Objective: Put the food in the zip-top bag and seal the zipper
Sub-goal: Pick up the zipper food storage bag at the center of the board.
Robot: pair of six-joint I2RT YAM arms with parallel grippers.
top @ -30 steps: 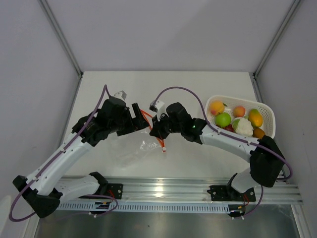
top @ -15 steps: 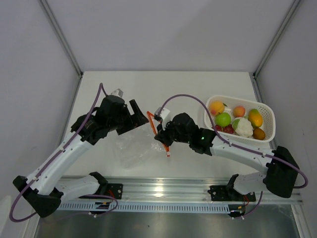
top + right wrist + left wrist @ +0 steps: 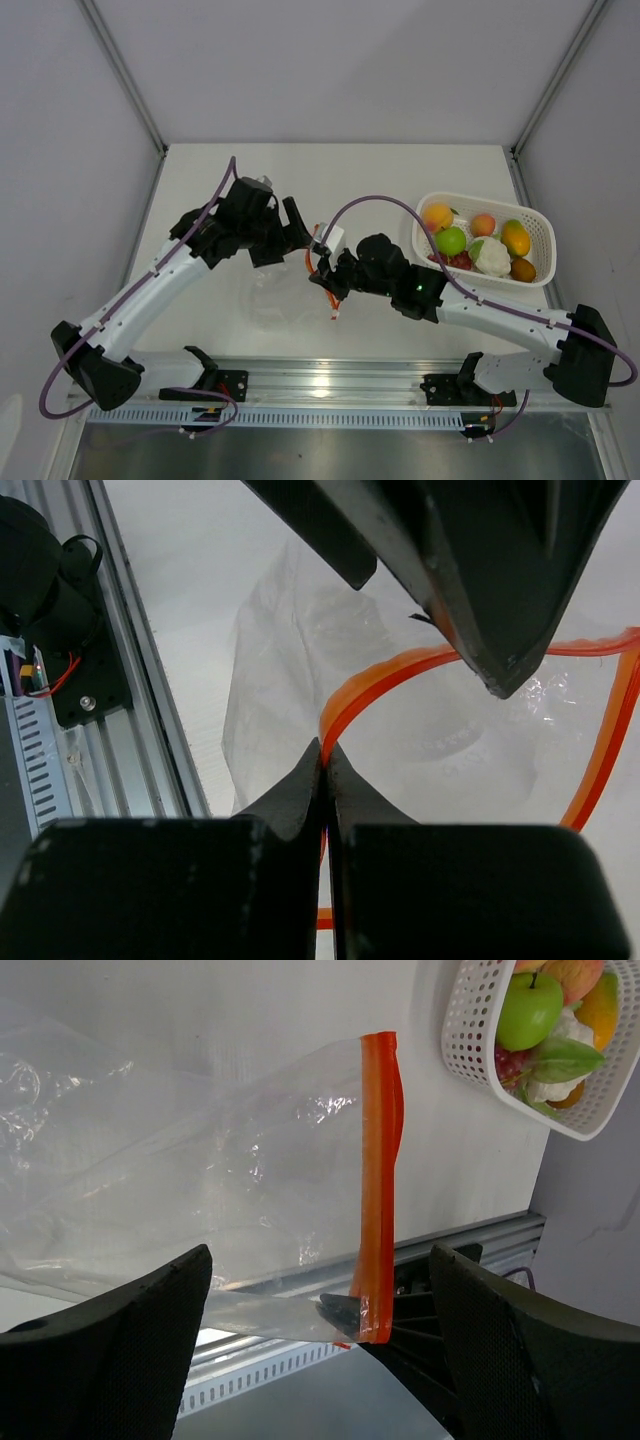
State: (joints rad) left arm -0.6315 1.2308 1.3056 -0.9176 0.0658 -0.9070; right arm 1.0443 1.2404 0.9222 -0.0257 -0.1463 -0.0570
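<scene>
The left gripper (image 3: 288,232) has swung nearer, jaws apart; the right gripper's (image 3: 322,755) jaws clamp the zipper (image 3: 382,1160) of the clear, barely discernible bag (image 3: 200,1180).

Both arms stretched inward to mid-table, left gripper (image 3: 298,230) jaws spread wide, right gripper (image 3: 323,281) jaws clamped together on the zipper (image 3: 400,670)

A lab cell: white panels (image 3: 350,70), aluminium rail (image 3: 330,385).
</scene>
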